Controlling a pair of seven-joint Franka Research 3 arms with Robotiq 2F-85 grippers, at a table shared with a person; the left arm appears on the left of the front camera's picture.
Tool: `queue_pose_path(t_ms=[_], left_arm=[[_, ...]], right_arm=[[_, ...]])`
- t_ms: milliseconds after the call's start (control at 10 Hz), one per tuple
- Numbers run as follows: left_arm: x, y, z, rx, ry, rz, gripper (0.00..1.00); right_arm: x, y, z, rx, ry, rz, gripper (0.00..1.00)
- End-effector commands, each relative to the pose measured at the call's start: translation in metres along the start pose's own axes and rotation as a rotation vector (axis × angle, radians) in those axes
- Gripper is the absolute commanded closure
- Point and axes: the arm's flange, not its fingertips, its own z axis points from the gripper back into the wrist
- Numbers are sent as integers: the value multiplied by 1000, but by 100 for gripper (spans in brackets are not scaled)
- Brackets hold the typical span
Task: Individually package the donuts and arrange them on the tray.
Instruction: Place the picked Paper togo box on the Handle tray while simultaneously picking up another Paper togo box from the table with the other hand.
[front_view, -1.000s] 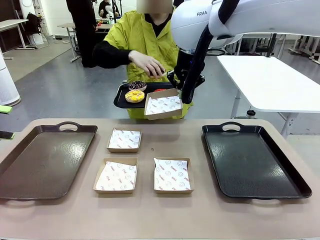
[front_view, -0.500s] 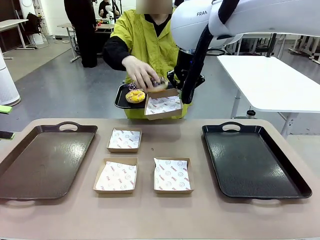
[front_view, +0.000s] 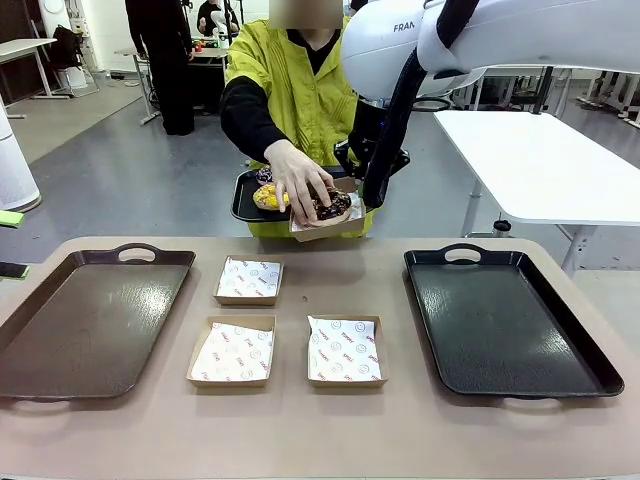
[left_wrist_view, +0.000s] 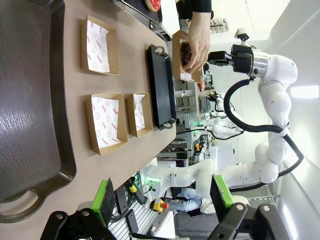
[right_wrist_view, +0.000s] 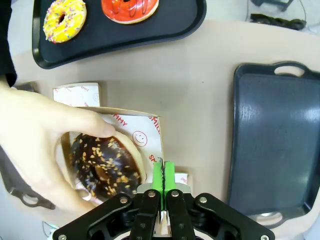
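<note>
Left pincer (left_wrist_view: 164, 197) gapes wide and empty above the table (front_view: 320, 440), where three paper-lined boxes (front_view: 232, 352) lie unfilled. The person's hand (front_view: 303, 185), over the serving tray (front_view: 243, 198) a second ago, has lowered the dark sprinkled donut (front_view: 330, 207) into the held box (front_view: 325, 228). The right pincer (right_wrist_view: 163, 175) is clamped shut on its rim. One donut looks nearly packaged; the yellow donut (front_view: 268, 197) and red donut (right_wrist_view: 130, 7) wait.
</note>
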Motion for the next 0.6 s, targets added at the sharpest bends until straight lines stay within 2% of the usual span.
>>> queue_pose_path(t_ms=[0, 400, 500], left_arm=[[1, -1, 1, -15, -7, -9, 0], [1, -1, 1, -15, -7, -9, 0], [0, 0, 0, 0, 0, 0, 0]], right_arm=[[0, -2, 2, -4, -8, -3, 100], [0, 0, 0, 0, 0, 0, 99], [-5, -12, 5, 21, 21, 49, 99]])
